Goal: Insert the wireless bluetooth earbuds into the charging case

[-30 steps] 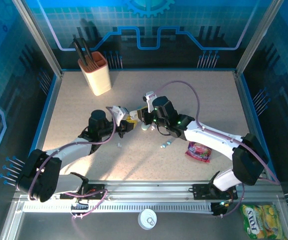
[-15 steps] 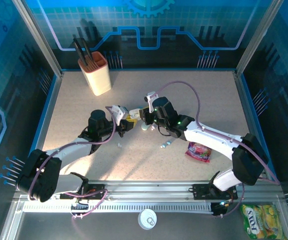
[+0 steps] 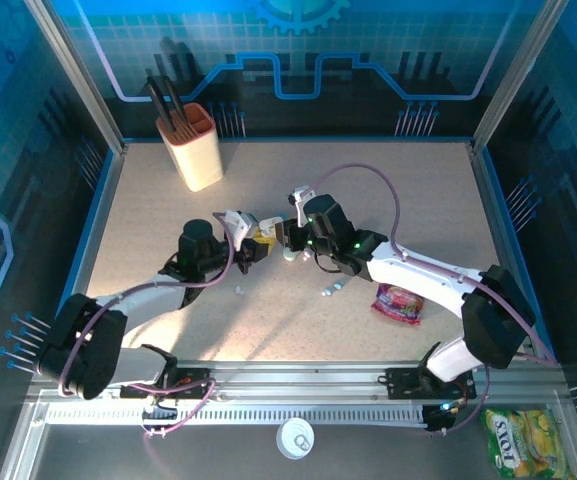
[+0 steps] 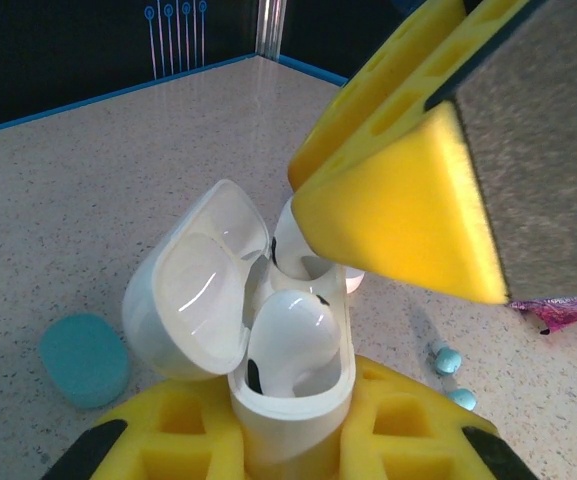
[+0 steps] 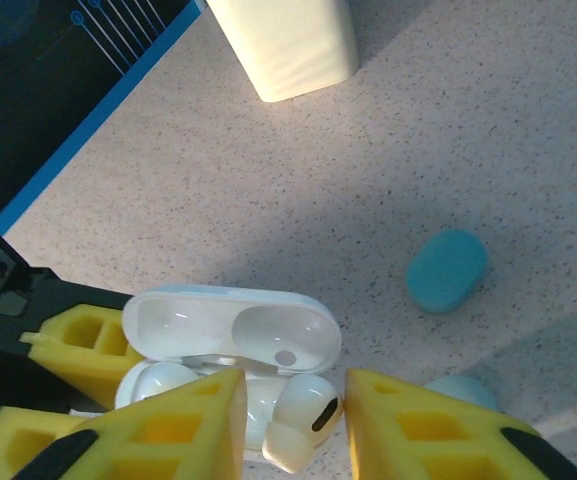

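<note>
Sitting in one socket of the open charging case (image 4: 193,300), a white earbud (image 4: 293,335) is seen from the left wrist, its rounded head uppermost. A second earbud (image 5: 303,420) is found tilted at the mouth of the other socket, between the right jaws, which stand a little apart (whether they press on it or merely flank it cannot be told). The body of the case is clamped by the left jaws, closed tight on it, with the lid thrown back. Two light-blue buds (image 4: 446,355) are scattered on the counter (image 5: 528,130) near the case, and a teal pebble-shaped case (image 5: 446,270) lies on its other side. Further off, a pink packet (image 3: 399,303) and a cream knife block are set well apart.
</note>
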Motion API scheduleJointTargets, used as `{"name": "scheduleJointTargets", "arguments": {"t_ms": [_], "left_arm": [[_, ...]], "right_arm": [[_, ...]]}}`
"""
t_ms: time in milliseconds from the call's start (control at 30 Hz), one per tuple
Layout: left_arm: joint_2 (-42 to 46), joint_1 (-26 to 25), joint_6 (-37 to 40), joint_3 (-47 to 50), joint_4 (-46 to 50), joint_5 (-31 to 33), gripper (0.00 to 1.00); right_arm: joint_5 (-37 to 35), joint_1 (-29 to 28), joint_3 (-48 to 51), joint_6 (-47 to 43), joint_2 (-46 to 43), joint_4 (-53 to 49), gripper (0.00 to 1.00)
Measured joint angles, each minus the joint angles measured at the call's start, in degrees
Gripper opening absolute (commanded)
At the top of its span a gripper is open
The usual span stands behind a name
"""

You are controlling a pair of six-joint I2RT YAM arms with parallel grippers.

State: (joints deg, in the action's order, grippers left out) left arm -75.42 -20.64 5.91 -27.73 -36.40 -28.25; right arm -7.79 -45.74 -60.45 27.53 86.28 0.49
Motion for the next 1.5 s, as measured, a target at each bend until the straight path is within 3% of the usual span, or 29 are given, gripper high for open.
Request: {"name": "scheduleJointTargets", "arguments": {"t_ms": [767,1500], "left_arm": [[-1.6,0.0,-1.1,-0.2,-1.6,0.0,0.01],[-1.6,0.0,-1.2,-0.2,-2.9,-0.9,0.01]], "right_arm": [[6.4,0.9,0.5,5.6,-0.1,2.1,0.37],[6.6,4.0,1.4,8.6,-2.9,1.1,0.45]]}}
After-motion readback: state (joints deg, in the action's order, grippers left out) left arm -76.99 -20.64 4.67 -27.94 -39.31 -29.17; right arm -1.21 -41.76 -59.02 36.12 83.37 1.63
